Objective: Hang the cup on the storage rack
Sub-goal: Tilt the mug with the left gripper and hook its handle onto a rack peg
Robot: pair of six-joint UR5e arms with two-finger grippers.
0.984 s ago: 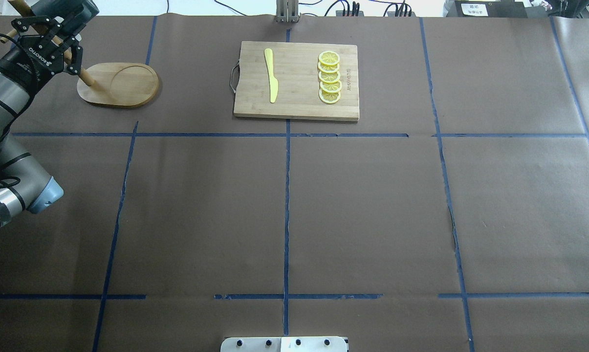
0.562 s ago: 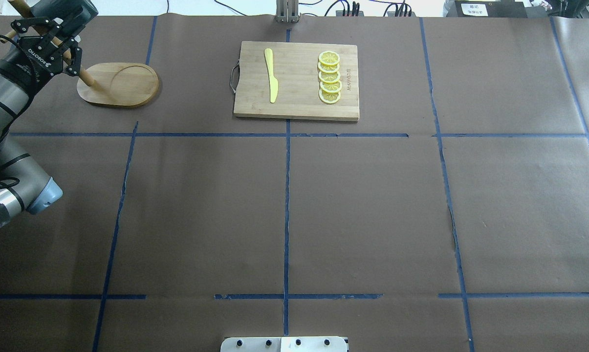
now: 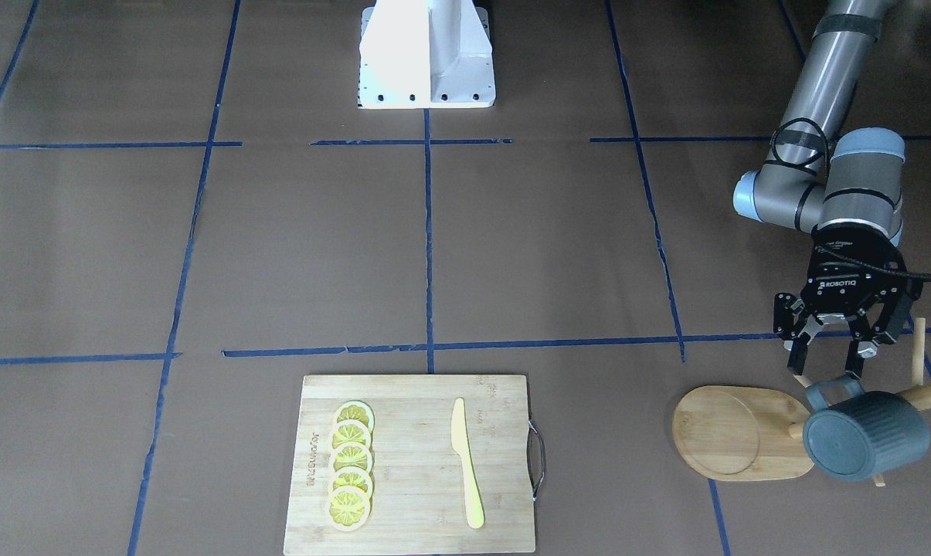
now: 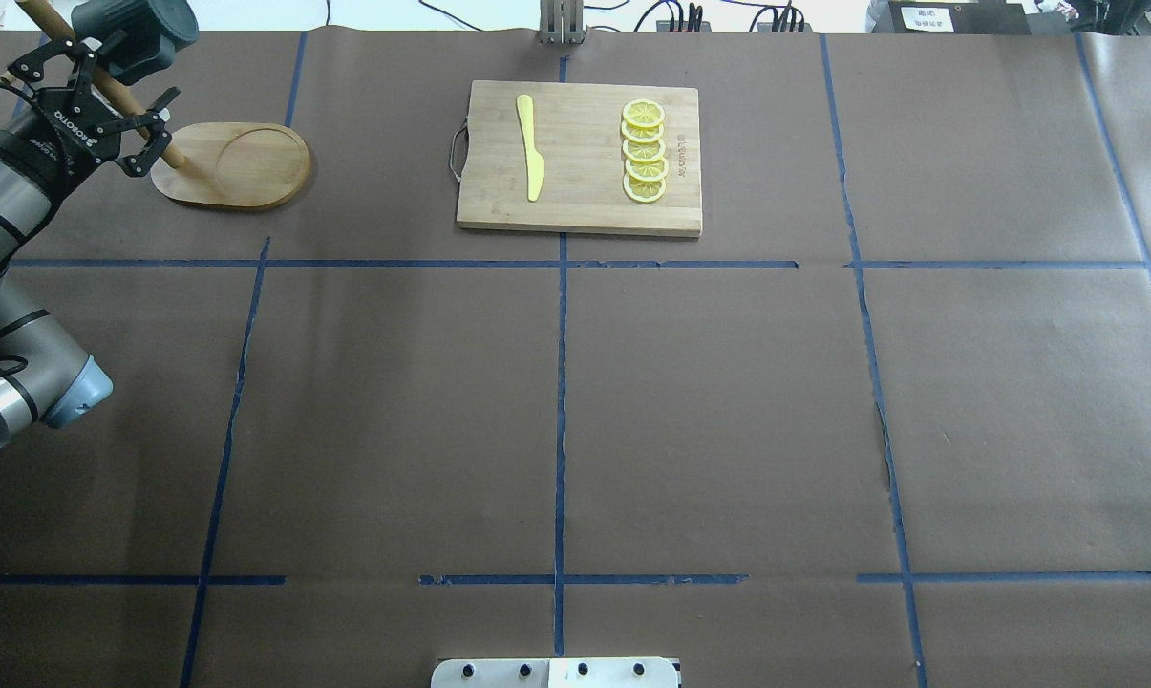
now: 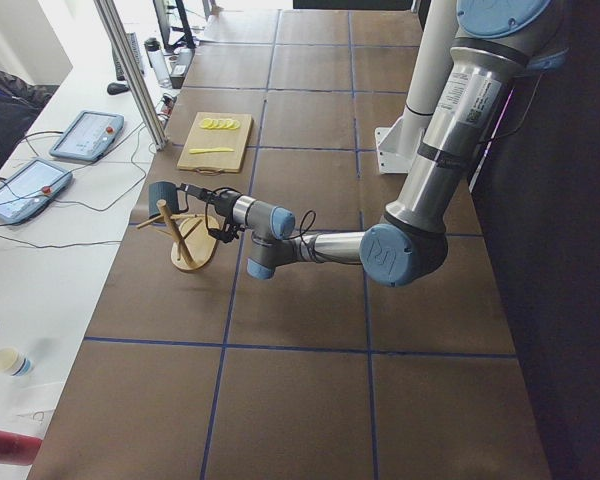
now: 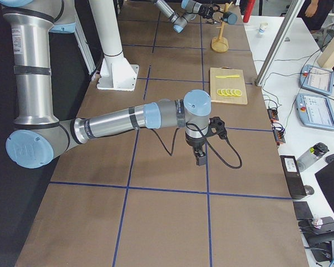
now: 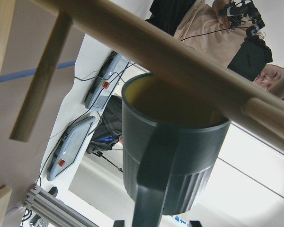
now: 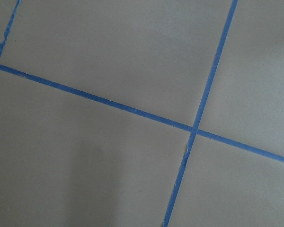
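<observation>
Brown paper, marked into squares by blue tape, covers the table. The side views show a white bench with tablets and cables along its far edge. Toward the robot's left end stands the storage rack. The cup hangs on it clear of the paper, tipped on its side with its ribbed wall and flat bottom toward the front camera. The left gripper points sideways at the cup's handle, fingers spread apart. Which peg carries the handle is hard to make out, and the overhead view crops the rack's post and the cup at its corner. The right gripper points down at the paper mid-table. It shows only from the side, its fingers wide open. A cutting board with a yellow knife and lemon slices lies well apart from the rack.
</observation>
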